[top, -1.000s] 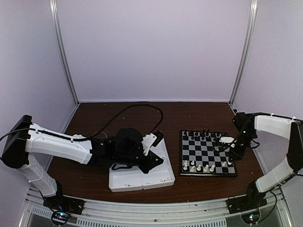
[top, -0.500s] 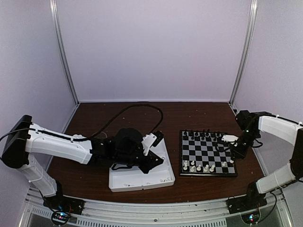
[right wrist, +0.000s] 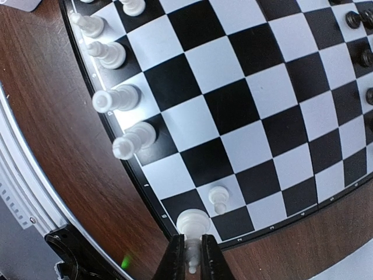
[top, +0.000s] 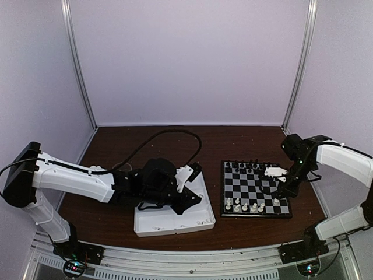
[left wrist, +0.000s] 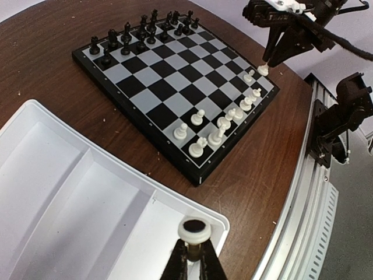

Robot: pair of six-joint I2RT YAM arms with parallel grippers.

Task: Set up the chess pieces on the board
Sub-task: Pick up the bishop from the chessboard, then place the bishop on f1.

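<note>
At the board (right wrist: 245,93) corner, right gripper (right wrist: 190,248) tilts down, pinching white piece (right wrist: 193,221)

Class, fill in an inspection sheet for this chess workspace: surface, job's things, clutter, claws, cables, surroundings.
Surface: brown wooden table, light specks.
Job's things: board; black pieces on far rows, white pieces partly set along near edge.
Clutter: white tray beside board.
Claws: left claw shut on white chessman over tray; right claw shut on corner piece.
Cables: black cable arcing above table.
Surroundings: lilac walls, metal posts.
</note>
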